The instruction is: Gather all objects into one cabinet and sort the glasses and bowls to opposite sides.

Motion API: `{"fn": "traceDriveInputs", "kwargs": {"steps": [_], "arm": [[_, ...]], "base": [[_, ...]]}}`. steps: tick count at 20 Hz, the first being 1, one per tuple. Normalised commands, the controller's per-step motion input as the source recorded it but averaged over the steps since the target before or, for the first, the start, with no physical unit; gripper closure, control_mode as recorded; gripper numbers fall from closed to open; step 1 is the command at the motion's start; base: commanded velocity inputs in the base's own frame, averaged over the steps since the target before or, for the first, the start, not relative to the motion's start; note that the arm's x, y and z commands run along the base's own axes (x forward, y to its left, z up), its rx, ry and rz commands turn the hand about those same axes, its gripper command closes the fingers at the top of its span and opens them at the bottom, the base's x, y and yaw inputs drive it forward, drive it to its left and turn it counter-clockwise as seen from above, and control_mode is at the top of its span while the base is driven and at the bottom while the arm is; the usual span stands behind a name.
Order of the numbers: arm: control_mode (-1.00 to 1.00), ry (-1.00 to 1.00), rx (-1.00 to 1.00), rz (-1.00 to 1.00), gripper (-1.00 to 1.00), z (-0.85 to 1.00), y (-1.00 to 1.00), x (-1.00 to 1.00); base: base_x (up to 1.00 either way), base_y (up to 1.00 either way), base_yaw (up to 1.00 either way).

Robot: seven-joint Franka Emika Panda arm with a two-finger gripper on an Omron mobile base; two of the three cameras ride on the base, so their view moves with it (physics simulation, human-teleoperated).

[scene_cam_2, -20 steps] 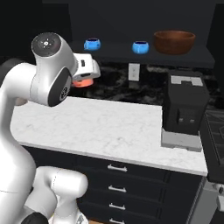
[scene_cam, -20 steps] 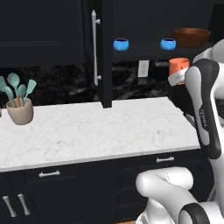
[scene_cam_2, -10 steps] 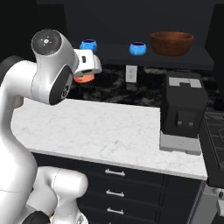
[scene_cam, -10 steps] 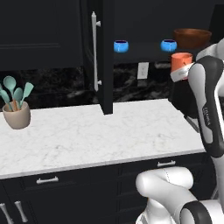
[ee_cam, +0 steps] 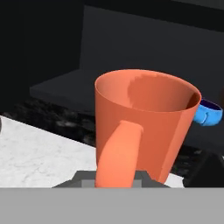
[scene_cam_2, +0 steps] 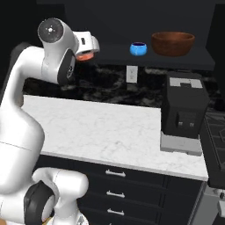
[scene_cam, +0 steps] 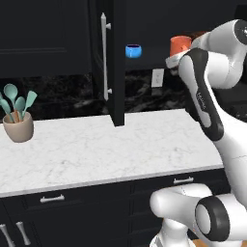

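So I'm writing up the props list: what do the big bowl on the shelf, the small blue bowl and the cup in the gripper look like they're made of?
Big bowl: likely wood, matte brown with faint grain-like streaks. Small blue bowl: glossy, probably glazed ceramic or plastic; bright highlights, dark inside. Cup: smooth, flat orange-red with no shine, perhaps plastic or matte ceramic; it's a render, so uncertain.

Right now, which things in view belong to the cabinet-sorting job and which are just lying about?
Job:
orange-red cup, carried by the gripper
blue bowl on the cabinet shelf
brown bowl on the shelf
open cabinet door

Lying about:
utensil pot
coffee machine
wall outlet
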Motion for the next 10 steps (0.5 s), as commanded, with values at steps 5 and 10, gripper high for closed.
{"fn": "traceDriveInputs", "kwargs": {"steps": [5, 10], "arm": [[-1.00, 0.03, 0.01, -0.05, 1.00, -0.04, 0.42, 1.00], [-1.00, 0.09, 0.00, -0.10, 1.00, -0.18, 0.15, 1.00]], "base": [[0.00, 0.00, 0.00], [0.00, 0.00, 0.00]]}}
